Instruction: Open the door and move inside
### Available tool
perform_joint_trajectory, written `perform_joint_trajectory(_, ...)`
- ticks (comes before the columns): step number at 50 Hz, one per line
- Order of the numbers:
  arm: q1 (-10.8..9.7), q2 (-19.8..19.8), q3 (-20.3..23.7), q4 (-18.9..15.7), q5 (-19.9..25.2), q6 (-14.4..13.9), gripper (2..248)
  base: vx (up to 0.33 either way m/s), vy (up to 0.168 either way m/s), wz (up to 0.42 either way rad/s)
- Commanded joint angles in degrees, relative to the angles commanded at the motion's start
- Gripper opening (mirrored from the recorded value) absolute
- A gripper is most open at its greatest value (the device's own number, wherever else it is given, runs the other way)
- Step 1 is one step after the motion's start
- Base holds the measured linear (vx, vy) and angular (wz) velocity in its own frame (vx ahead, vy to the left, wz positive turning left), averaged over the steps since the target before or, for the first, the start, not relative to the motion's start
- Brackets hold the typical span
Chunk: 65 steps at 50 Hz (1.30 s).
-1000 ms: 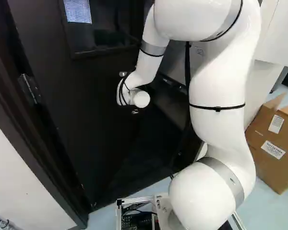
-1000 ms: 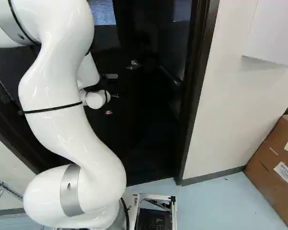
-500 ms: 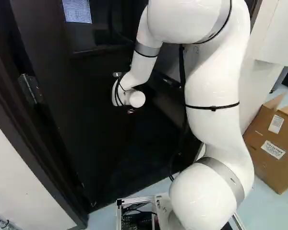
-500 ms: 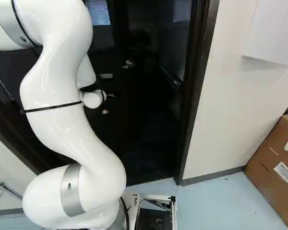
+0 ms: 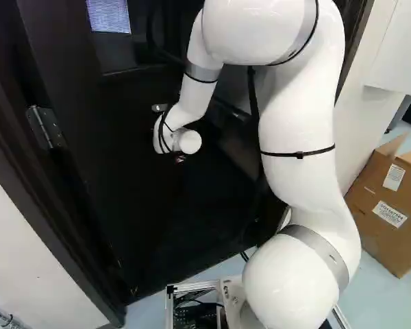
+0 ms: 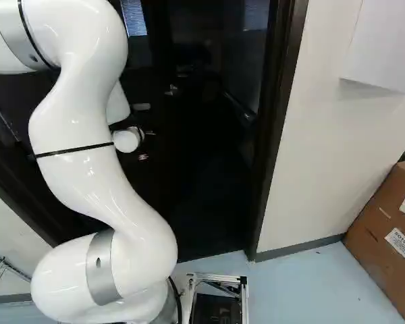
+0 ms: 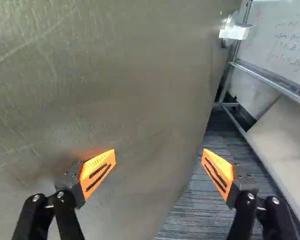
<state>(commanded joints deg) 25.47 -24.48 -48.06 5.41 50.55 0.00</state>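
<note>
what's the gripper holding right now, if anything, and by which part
Nothing is held: the gripper is open, its orange-padded fingers wide apart, and the door is not clamped between them.

In the left base view, we recorded our arm (image 5: 298,123) rising from its foot joint (image 5: 294,281), folded over up high, its wrist (image 5: 178,139) hanging lower ahead. Our gripper (image 7: 158,155) stood open, its orange pads (image 7: 97,173) well apart.

Observed scuffed door (image 7: 115,75) ahead of wide-spread orange pads (image 7: 97,172); noted metal handle (image 7: 235,33) by door's edge, marked whiteboard (image 7: 275,50) and ribbed dark floor (image 7: 190,215) past it.
</note>
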Motion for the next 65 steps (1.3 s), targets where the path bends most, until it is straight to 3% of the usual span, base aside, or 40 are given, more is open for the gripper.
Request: perform_joint_trajectory(65, 6.1, -5.4, -7.0, -8.2, 0.0, 0.0, 247, 0.0, 0.0, 0.0)
